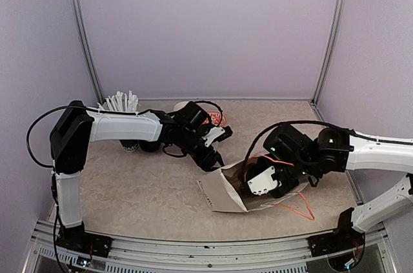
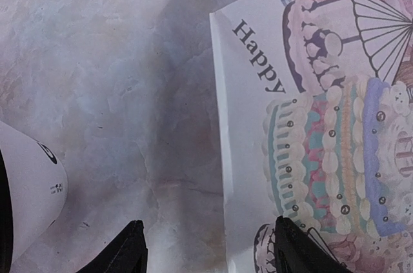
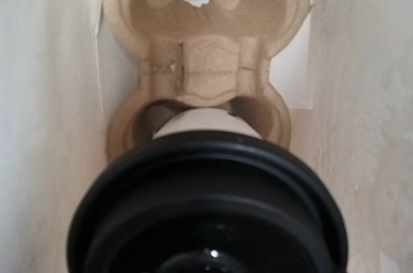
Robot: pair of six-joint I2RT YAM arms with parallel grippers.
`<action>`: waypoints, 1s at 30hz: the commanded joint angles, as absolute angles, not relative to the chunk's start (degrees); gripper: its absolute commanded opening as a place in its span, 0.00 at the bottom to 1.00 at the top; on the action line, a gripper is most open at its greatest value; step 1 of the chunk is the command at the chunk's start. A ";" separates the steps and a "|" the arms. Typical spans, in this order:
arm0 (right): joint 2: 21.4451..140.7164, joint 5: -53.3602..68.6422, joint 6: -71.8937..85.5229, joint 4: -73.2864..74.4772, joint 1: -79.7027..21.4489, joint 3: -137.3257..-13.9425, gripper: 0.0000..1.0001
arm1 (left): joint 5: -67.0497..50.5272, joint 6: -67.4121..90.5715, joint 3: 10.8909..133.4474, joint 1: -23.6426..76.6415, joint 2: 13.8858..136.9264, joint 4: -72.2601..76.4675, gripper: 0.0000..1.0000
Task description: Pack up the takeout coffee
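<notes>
Gaping empty, left gripper [image 2: 210, 250] by one cup [image 2: 31, 189] — second, lidded cup [image 3: 206, 208] before right gripper [image 1: 261, 184], grip unclear

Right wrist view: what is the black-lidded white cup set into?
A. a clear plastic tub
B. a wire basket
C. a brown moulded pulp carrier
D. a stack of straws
C: the cup, under its black lid, sits in the near ring of a brown moulded pulp carrier, with the pale walls of the bag on either side.
</notes>
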State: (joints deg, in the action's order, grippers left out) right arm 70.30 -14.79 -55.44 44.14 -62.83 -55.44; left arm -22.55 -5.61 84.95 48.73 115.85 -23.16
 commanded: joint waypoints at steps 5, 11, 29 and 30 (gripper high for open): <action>78.77 -6.43 -49.90 55.87 -60.64 -66.27 0.51 | -23.65 -4.98 82.02 47.69 112.84 -21.42 0.66; 85.31 -0.67 -46.25 65.83 -59.47 -75.15 0.51 | -23.43 -3.68 77.75 47.20 108.60 -19.34 0.66; 97.14 9.49 -48.05 75.80 -57.77 -80.79 0.50 | -16.49 -0.26 69.52 46.49 95.28 -18.88 0.67; 97.58 9.68 -48.41 75.66 -57.48 -80.40 0.50 | -16.21 -0.26 69.52 46.49 95.08 -19.06 0.67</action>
State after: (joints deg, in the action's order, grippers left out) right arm 93.69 5.37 -46.57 71.13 -58.48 -83.37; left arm -18.20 -1.06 70.02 46.89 97.65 -19.49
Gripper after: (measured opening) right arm 0.696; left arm 0.666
